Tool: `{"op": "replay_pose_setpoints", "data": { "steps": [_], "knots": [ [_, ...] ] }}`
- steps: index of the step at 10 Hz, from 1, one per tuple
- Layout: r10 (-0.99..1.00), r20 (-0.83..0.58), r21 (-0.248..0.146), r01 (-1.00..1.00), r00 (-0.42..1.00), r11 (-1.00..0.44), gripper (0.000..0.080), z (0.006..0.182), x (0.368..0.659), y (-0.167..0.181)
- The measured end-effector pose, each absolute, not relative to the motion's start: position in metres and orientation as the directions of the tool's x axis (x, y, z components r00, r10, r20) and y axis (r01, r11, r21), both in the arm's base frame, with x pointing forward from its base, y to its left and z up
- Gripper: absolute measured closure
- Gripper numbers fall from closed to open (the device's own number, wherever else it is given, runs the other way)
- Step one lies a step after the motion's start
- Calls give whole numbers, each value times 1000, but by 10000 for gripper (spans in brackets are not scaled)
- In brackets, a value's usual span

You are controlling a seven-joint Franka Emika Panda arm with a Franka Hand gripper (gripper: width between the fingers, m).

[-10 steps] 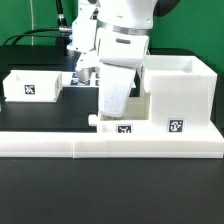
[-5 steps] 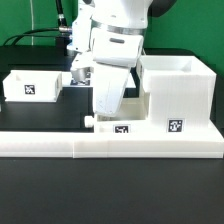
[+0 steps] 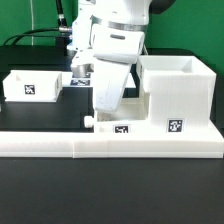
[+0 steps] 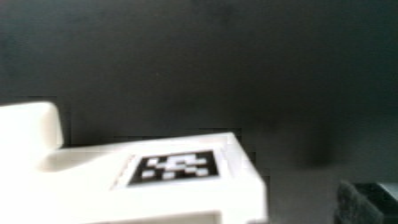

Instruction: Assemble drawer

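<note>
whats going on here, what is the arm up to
A robot arm's gripper hangs low over a shallow tray that is pulled partly out of the tall drawer housing, behind the low front wall. It is not gripping the tray. A second tray sits apart at the exterior view's left. That one is not in the housing yet.

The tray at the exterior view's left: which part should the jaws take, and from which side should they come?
The tray lies flat, open side up, so probably take its thin tagged front wall from above, one jaw inside and one outside.
</note>
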State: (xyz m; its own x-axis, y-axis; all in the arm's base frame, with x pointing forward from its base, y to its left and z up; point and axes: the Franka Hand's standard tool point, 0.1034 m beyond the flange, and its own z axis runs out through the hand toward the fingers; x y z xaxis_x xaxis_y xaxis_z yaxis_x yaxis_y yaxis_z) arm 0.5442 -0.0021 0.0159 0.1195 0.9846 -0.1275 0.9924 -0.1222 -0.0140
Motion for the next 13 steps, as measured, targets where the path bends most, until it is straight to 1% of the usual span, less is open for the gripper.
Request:
{"op": "replay_pose_setpoints", "data": {
  "steps": [2, 3, 6, 7, 9, 10, 12, 13],
  "knots": [
    [983, -133, -12, 992, 125, -128, 152, 36, 548, 0],
    [983, -138, -15, 992, 121, -124, 152, 48, 549, -4],
    [987, -144, -27, 997, 73, -78, 150, 67, 550, -38],
    [986, -145, -24, 996, 85, -89, 150, 69, 550, -49],
    [987, -142, -27, 996, 80, -85, 150, 68, 550, -51],
    [988, -141, -32, 997, 67, -72, 150, 67, 549, -58],
    [992, -127, -50, 999, 0, -7, 150, 60, 555, -71],
    [997, -81, -57, 998, -10, 6, 150, 57, 558, -77]
  ]
}}
